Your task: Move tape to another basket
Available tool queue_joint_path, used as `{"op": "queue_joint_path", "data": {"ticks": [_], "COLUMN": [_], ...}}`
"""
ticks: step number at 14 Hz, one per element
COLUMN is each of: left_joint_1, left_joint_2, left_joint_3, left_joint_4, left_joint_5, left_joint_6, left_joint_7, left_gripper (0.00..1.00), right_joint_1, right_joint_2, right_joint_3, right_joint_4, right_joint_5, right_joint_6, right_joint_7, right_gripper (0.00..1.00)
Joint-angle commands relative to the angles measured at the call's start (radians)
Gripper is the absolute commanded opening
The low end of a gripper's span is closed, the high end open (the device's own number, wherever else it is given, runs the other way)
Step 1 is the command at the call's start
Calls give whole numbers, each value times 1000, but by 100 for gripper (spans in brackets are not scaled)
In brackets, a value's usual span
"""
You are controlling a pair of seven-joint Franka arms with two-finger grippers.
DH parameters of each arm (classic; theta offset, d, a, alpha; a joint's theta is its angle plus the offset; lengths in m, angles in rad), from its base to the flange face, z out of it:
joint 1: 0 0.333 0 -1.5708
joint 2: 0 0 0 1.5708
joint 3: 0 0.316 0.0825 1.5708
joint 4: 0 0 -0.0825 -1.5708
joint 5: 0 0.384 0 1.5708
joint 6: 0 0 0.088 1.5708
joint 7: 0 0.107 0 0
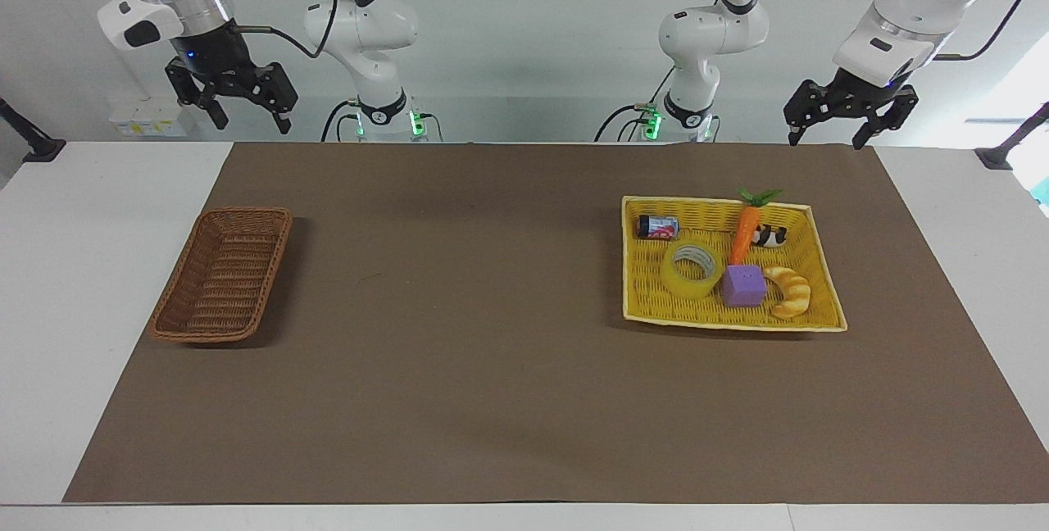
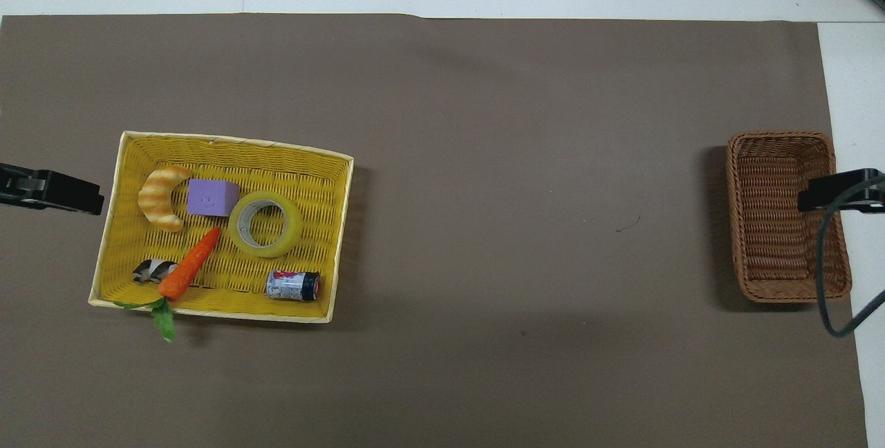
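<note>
The tape (image 1: 691, 271), a translucent yellow roll with a grey-white core, lies flat in the bright-yellow basket (image 1: 713, 203) beside a purple cube (image 1: 744, 285). It also shows in the overhead view (image 2: 265, 224). The dark-brown wicker basket (image 1: 246, 213) stands empty toward the right arm's end of the table, and shows in the overhead view (image 2: 778, 137). My left gripper (image 1: 825, 138) hangs open and empty, high in the air near the yellow basket's end. My right gripper (image 1: 250, 120) hangs open and empty, high near the brown basket's end. Both arms wait.
The yellow basket (image 2: 235, 142) also holds a carrot (image 1: 746, 234), a croissant (image 1: 789, 291), a small can (image 1: 657, 227) and a black-and-white toy (image 1: 769, 236). A brown mat (image 1: 492, 351) covers the table between the two baskets.
</note>
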Motion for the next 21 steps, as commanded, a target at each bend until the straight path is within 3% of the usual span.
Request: {"op": "queue_joint_path", "data": {"ticks": [1,14,21], "left_joint_1": [0,-11,-55], "left_joint_2": [-34,-34,-31], "left_joint_3": [11,11,4], "left_joint_4": [-54,-67,-136], "left_joint_5": [-6,-8,-8], "left_joint_6": [30,47,125], "left_joint_7": [73,67,-31], "left_gripper": [100,100,100], "right_joint_1": [0,-9,-14], "right_joint_2": [-29,-26,-26], "right_joint_3": [7,7,7], "right_joint_4": [-41,-43,-43], "right_joint_5": [-24,-27,-27], "right_joint_6": [8,11,11], "right_joint_7": [-27,-65,-102], "right_gripper": [100,100,100]}}
